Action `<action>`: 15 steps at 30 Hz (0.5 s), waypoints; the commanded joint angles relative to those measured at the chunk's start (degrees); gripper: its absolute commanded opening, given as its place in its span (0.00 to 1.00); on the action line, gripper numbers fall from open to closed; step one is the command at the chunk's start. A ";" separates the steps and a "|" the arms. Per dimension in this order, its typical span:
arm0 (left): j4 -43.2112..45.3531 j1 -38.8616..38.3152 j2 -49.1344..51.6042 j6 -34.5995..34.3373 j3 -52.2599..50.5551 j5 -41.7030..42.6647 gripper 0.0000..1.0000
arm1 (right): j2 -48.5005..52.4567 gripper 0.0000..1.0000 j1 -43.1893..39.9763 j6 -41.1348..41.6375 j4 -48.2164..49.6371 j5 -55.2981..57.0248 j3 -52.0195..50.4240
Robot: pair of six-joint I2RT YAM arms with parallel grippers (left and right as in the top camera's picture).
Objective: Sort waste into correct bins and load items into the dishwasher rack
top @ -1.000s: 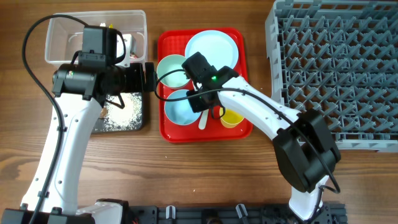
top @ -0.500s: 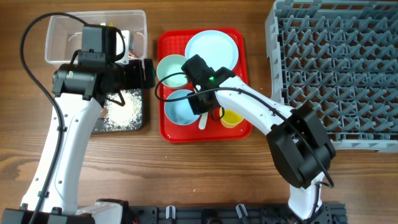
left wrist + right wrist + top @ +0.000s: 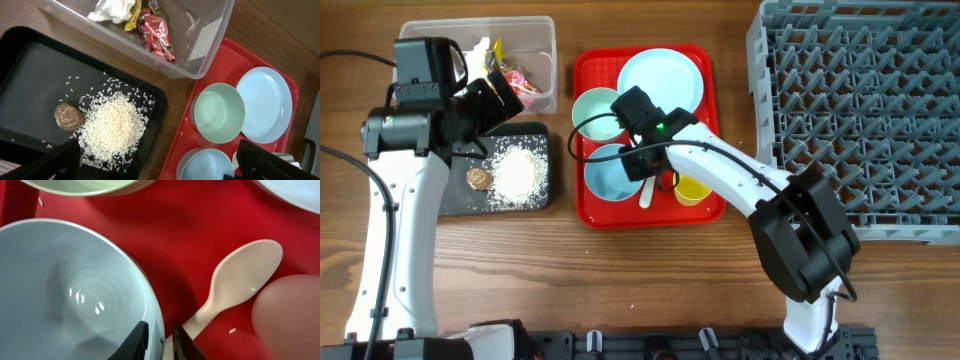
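My right gripper (image 3: 642,162) (image 3: 159,341) is closing on the rim of a pale blue bowl (image 3: 608,178) (image 3: 65,295) on the red tray, one finger inside and one outside. The white spoon (image 3: 240,280) and pink cup (image 3: 290,310) lie just right of it. My left gripper (image 3: 508,88) (image 3: 165,167) is open and empty, over the gap between the clear tub (image 3: 420,45) and the black tray (image 3: 542,195). The tub holds tissue (image 3: 110,10) and wrappers (image 3: 157,37). The black tray holds rice (image 3: 115,125) and a brown piece (image 3: 68,115).
The red tray (image 3: 585,215) also carries a greenish bowl (image 3: 597,110), a blue plate (image 3: 660,80) and a yellow cup (image 3: 692,188). The grey rack (image 3: 860,110) stands at the right. Bare wood lies along the front.
My left arm has swung left and back from the red tray's edge toward the clear tub, uncovering the black tray. My right gripper has stayed on the blue bowl's rim.
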 commanded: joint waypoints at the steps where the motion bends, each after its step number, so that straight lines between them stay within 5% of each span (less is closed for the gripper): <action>1: -0.11 0.33 0.37 -0.94 0.26 -1.01 1.00 | 1.16 0.15 -0.26 0.50 0.33 0.76 0.76; 8: -0.13 0.33 0.37 -0.96 0.26 -0.98 1.00 | 0.70 0.04 -0.28 -0.02 -0.24 0.81 1.70; 15: -0.13 0.31 0.37 -0.96 0.26 -0.98 1.00 | -20.59 0.04 -4.24 -4.13 -8.79 10.67 16.65</action>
